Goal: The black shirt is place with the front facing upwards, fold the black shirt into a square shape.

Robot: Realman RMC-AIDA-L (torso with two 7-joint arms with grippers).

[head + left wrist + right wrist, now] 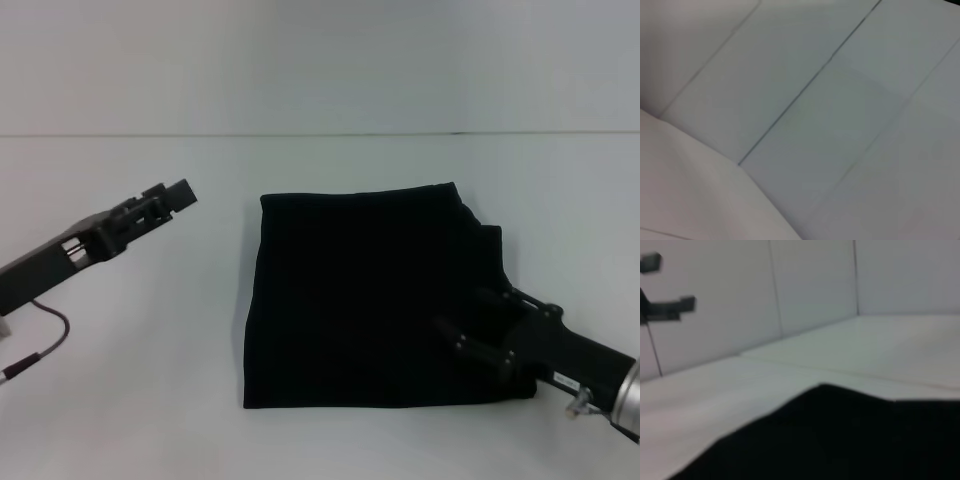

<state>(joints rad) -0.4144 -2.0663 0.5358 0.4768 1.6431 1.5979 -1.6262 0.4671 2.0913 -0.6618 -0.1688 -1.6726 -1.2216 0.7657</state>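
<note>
The black shirt (365, 295) lies folded into a rough square on the white table (130, 400), with layered edges at its right side. No lettering or label shows on the shirt. My right gripper (463, 312) is low over the shirt's near right corner, fingers apart, holding nothing that I can see. The right wrist view shows the shirt (840, 440) close below. My left gripper (168, 200) is raised left of the shirt, apart from it and open. It also shows far off in the right wrist view (665, 285). The left wrist view shows wall panels and part of the table.
A pale wall (320, 60) meets the table's far edge behind the shirt. A thin cable (45, 340) hangs under my left arm at the left edge.
</note>
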